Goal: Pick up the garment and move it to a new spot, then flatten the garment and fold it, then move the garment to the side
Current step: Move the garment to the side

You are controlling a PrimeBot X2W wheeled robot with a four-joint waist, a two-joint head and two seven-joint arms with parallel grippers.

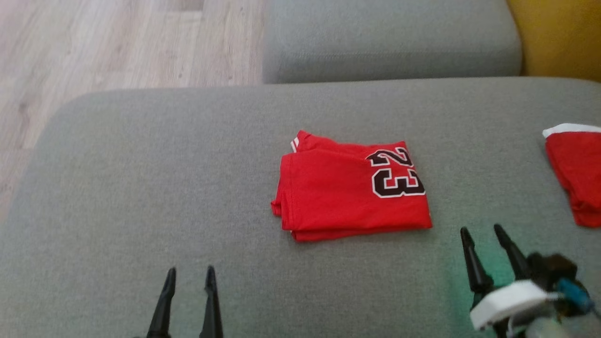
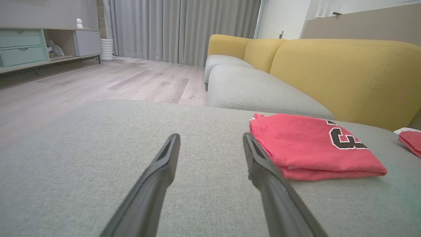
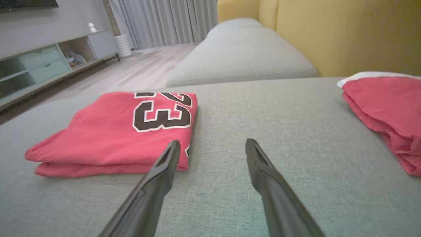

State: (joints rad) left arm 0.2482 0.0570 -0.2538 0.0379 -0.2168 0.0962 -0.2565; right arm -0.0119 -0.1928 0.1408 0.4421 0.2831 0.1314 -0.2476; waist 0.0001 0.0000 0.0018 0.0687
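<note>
left hand [image 1: 191,270] and right hand [image 1: 482,230] hover near, both spread apart, empty. folded garment [image 1: 350,192] lies mid sofa seat [image 1: 141,164], just beyond them. fold looks done; hands probably staged to shift it aside, toward second red garment [image 1: 575,173] at right.

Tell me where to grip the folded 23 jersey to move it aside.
Probably its near right corner, pinching all stacked layers, with the open right gripper coming in low from the right. The jersey lies flat on the cushion, that corner nearest the gripper.
</note>
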